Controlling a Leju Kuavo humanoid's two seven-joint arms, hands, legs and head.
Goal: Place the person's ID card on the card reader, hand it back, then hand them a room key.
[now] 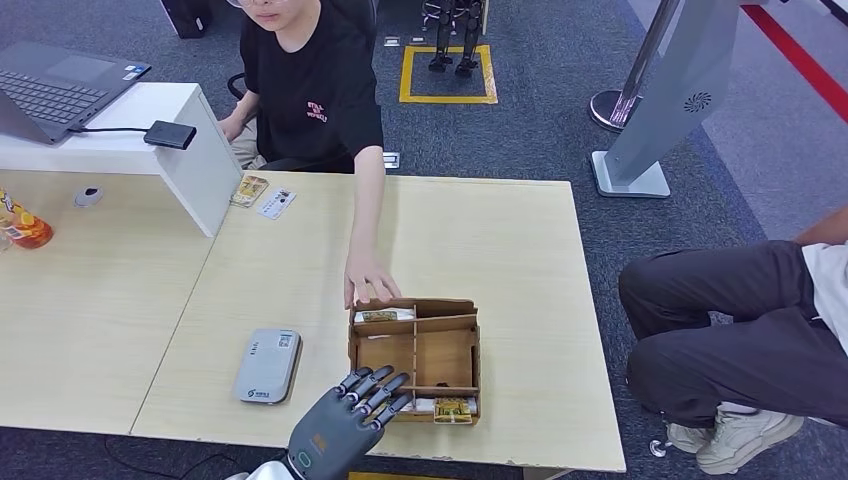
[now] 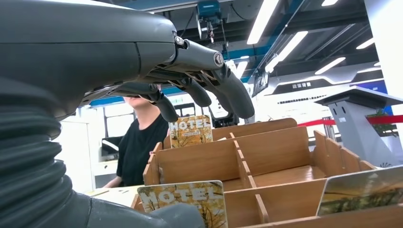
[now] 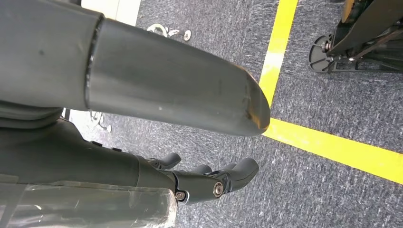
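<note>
Head view, left to right: the card reader [image 1: 268,366] lies flat, then the left hand [image 1: 350,415] hovers at the wooden organizer [image 1: 415,357] — fingers apart, empty. A room key [image 2: 190,131] stands just beyond its fingertips [image 2: 237,97]. Risk: tipping the tray or brushing the person's hand [image 1: 369,280] on its far rim. The right hand [image 3: 209,183] hangs loosely spread, empty.
</note>
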